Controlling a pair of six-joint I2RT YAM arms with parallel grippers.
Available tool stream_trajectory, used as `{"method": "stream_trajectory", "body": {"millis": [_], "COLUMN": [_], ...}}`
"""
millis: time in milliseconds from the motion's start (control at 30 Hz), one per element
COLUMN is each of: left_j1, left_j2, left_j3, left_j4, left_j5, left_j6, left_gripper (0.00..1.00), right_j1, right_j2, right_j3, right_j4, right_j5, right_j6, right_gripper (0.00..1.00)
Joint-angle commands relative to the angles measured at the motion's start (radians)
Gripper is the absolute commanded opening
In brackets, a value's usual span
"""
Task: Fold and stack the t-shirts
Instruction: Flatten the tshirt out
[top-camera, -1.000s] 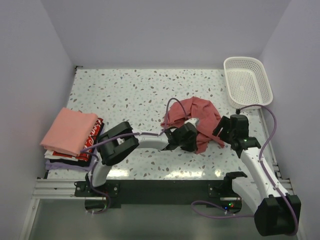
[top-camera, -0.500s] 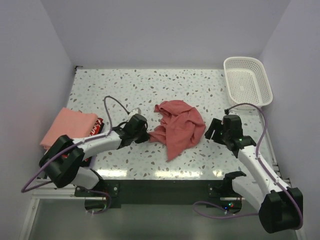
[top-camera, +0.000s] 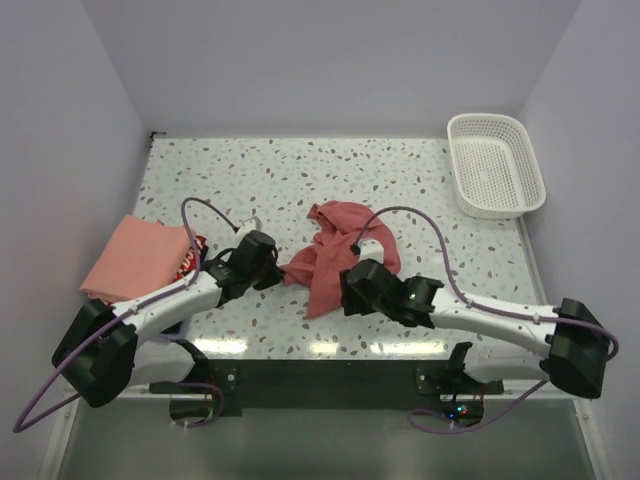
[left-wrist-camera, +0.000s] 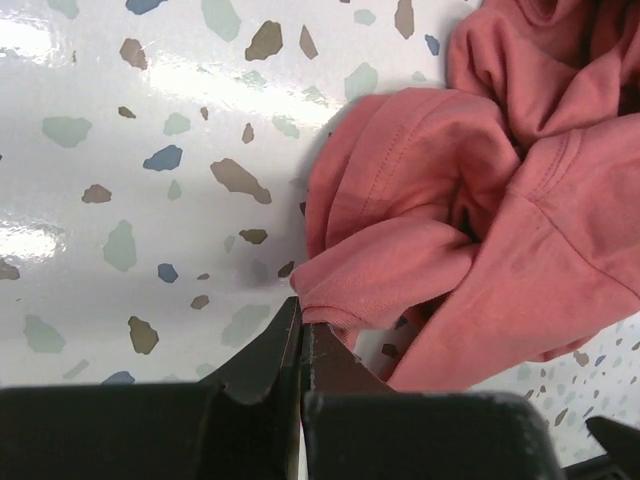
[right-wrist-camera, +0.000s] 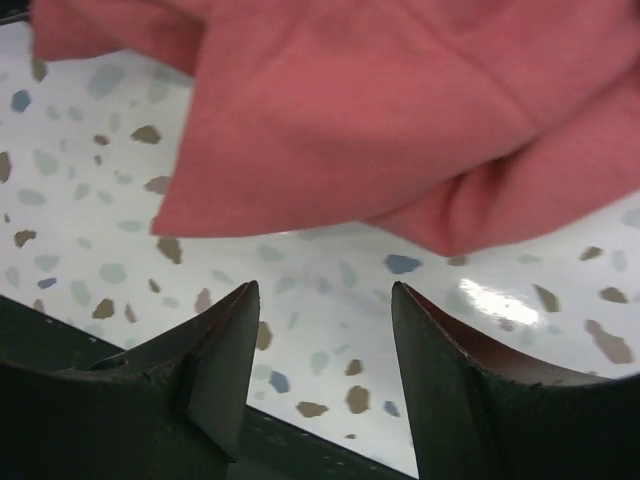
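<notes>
A crumpled brick-red t-shirt (top-camera: 338, 250) lies in the middle of the speckled table. My left gripper (top-camera: 277, 270) is shut on the shirt's left edge, and the left wrist view shows the pinched hem (left-wrist-camera: 330, 300) at the closed fingertips. My right gripper (top-camera: 345, 290) is open and empty just below the shirt's lower edge. In the right wrist view the shirt (right-wrist-camera: 400, 110) hangs just beyond the spread fingers (right-wrist-camera: 225, 340). A salmon-pink folded t-shirt (top-camera: 138, 257) tops a stack of darker folded tees (top-camera: 186, 268) at the left edge.
A white lattice basket (top-camera: 495, 165) stands at the table's far right corner. The table's near edge (top-camera: 330, 355) runs just below both grippers. Purple cables loop over both arms.
The left gripper has pulled the shirt's edge leftward and the shirt is still crumpled. The right arm has swung from the right side to the shirt's lower edge.
</notes>
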Motion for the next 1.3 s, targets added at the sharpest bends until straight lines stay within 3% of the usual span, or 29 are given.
{"method": "stream_trajectory", "body": {"millis": [0,167,333,733,1133,1267], "left_j1": [0.006,0.026,0.056,0.083,0.09,0.092], "left_j2": [-0.016,-0.018,-0.033,-0.076,-0.088,-0.096], "left_j3": [-0.016,-0.036,-0.06,-0.112,-0.138,-0.143], "left_j4": [-0.018,-0.037,-0.04,-0.005,0.008,0.005], "left_j5": [-0.036,-0.053,-0.046,-0.009,0.011,0.013], "left_j6": [0.004,0.006,0.004,0.016,0.019,0.019], "left_gripper": [0.0,0.0,0.0,0.0,0.0,0.0], "right_j1": [0.159,0.3,0.311,0.329,0.346,0.345], "right_j2": [0.124,0.325,0.48,0.515,0.653,0.632], "right_j3": [0.106,0.249,0.324,0.3,0.384,0.357], "right_j4": [0.011,0.012,0.014,0.133,0.139,0.152], "right_j5": [0.243,0.36,0.383,0.417,0.424,0.444], "right_j6": [0.139,0.222,0.265,0.38,0.449,0.474], "right_gripper": [0.58,0.59,0.6,0.63,0.69,0.69]}}
